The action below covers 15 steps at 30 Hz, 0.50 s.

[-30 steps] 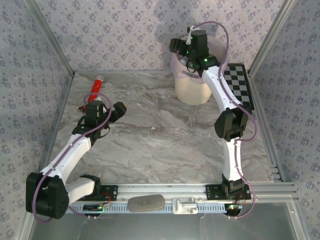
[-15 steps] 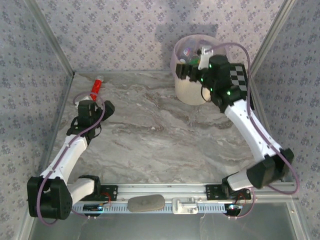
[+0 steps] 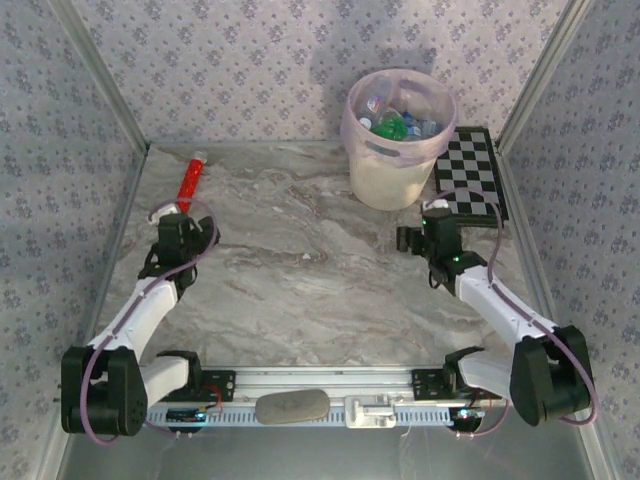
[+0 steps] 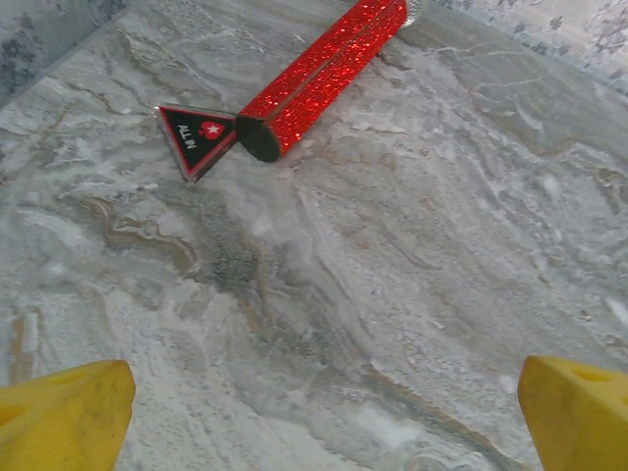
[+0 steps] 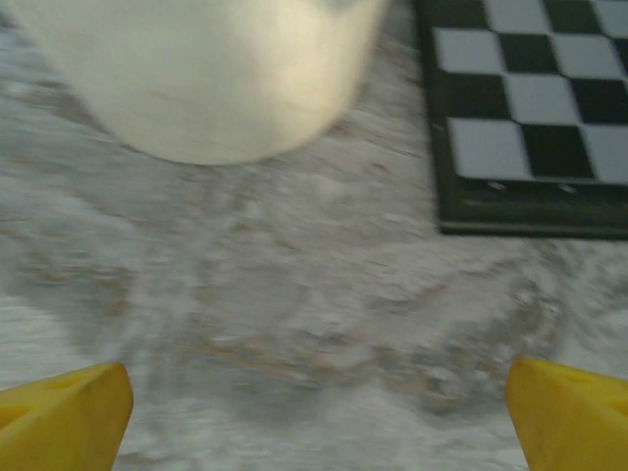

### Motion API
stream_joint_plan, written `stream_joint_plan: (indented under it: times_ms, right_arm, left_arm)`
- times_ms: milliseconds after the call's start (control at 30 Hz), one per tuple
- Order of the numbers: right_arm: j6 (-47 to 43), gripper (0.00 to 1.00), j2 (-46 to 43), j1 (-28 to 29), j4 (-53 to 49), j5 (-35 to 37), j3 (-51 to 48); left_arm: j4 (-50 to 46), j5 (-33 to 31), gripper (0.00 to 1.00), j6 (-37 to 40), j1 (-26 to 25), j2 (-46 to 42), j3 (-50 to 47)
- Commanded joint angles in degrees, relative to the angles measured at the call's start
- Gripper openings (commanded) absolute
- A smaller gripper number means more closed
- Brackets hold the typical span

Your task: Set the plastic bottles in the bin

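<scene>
The bin point(image 3: 390, 180), a cream-white wastebasket with a pinkish bag, stands at the back of the table. Several plastic bottles point(image 3: 400, 118), clear, blue-capped and green, lie inside it. My right gripper point(image 3: 422, 228) hovers low over the marble in front of the bin, a little to its right. It is open, and its yellow fingertips point(image 5: 61, 412) are spread wide over bare table, with the bin's wall point(image 5: 206, 69) just ahead. My left gripper point(image 3: 186, 220) sits at the left and is open with nothing between its fingertips point(image 4: 59, 417).
A long red glitter tube point(image 4: 324, 71) lies ahead of the left gripper, with a black triangular card point(image 4: 196, 139) beside its near end. The same tube point(image 3: 190, 178) rests by the left wall. A checkerboard point(image 3: 470, 172) lies flat to the right of the bin, its corner point(image 5: 530, 108) near the right gripper.
My right arm has left the bin's mouth and dropped back to the table in front of it. The left arm has drawn slightly left and back.
</scene>
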Motion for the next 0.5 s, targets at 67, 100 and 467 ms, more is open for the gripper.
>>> stream_joint_plan:
  times_ms: [67, 100, 467]
  right_arm:
    - [-4.45, 0.99, 3.93, -5.79, 19.5, 6.03, -6.31]
    - [-4.49, 0.99, 5.36, -7.38, 21.55, 4.86, -6.83]
    - [-8.98, 0.99, 17.88, -12.12, 42.82, 2.16, -9.67]
  left_arm:
    - [5.86, -8.6, 1.0, 6.44, 0.13, 2.48, -0.91]
    - [8.14, -9.97, 1.0, 7.29, 0.12, 3.44, -1.72]
    - [35.31, -14.71, 1.0, 23.46, -1.95, 19.58, -5.12]
